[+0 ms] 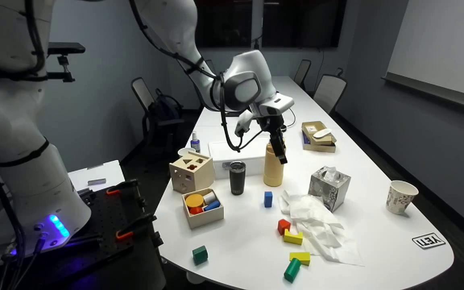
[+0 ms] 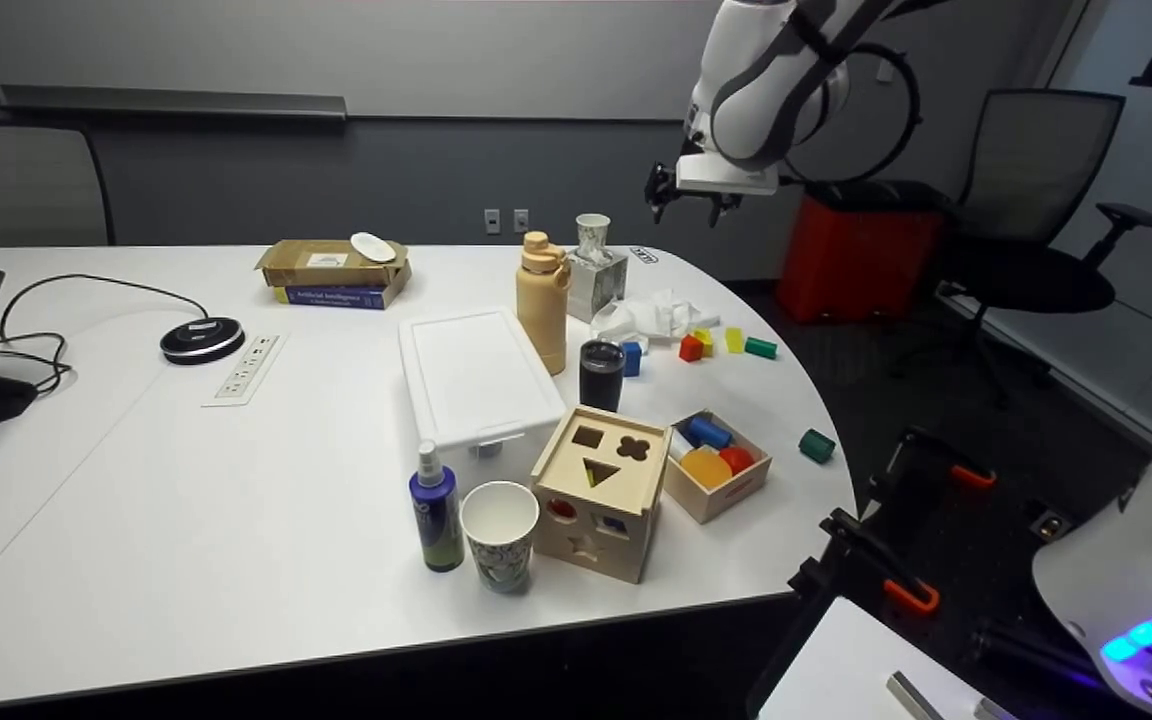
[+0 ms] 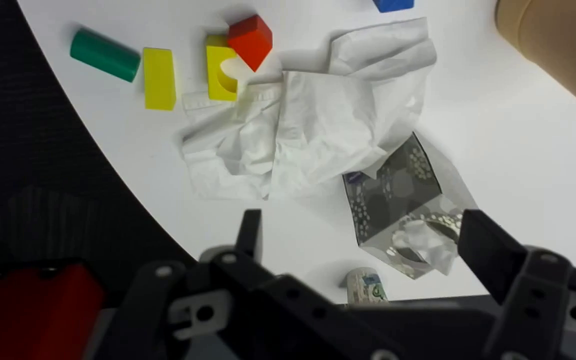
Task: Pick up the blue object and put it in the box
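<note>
- Black pincer (image 3: 362,225) hangs above the white table (image 3: 303,225); it is released, and its two fingers (image 3: 252,230) stand wide apart.
- Blue block (image 1: 268,199), the object of the task, stands on this table, lower than the pincer; in the wrist view, partly cut off at the border, it is well apart from the fingers.
- Wooden shape-sorter cube (image 2: 586,520), which is the box, stands farther from the pincer than the block.
- Black tumbler (image 1: 237,179) is in the way: it stands between the block and the cube in both exterior views.
- Tan bottle (image 1: 273,177) stands near the block; in an exterior view the pincer partly hides its upper part.
- Crumpled white sheet (image 3: 338,115) is spread below the pincer, and it reaches to the patterned tissue box (image 3: 393,195), partly covered by one finger.
- Paper cup (image 3: 365,287) shows in the gap between the fingers.
- Red block (image 3: 251,42), yellow arch block (image 3: 214,75), yellow oblong block (image 3: 159,80) and green cylinder (image 3: 104,55) lie, in the wrist view, farther from the fingers than the tissue box.
- Wooden tray (image 1: 210,219) and white lidded bin (image 2: 481,370) stand near the cube, well apart from the pincer.
</note>
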Controlling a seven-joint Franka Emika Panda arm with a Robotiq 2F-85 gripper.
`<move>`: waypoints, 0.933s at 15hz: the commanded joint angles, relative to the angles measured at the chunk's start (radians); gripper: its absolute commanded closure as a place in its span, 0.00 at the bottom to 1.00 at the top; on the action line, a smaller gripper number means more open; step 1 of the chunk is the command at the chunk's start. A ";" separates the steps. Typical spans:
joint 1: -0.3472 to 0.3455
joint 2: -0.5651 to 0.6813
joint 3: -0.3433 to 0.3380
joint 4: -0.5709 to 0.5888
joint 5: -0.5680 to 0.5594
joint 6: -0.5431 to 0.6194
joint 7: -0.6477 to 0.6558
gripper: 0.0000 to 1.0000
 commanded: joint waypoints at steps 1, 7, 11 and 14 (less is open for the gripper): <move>0.117 0.182 -0.083 0.165 0.119 -0.043 -0.021 0.00; 0.206 0.366 -0.113 0.307 0.268 -0.108 -0.036 0.00; 0.228 0.429 -0.137 0.349 0.297 -0.172 -0.028 0.00; 0.223 0.460 -0.132 0.361 0.306 -0.201 -0.035 0.00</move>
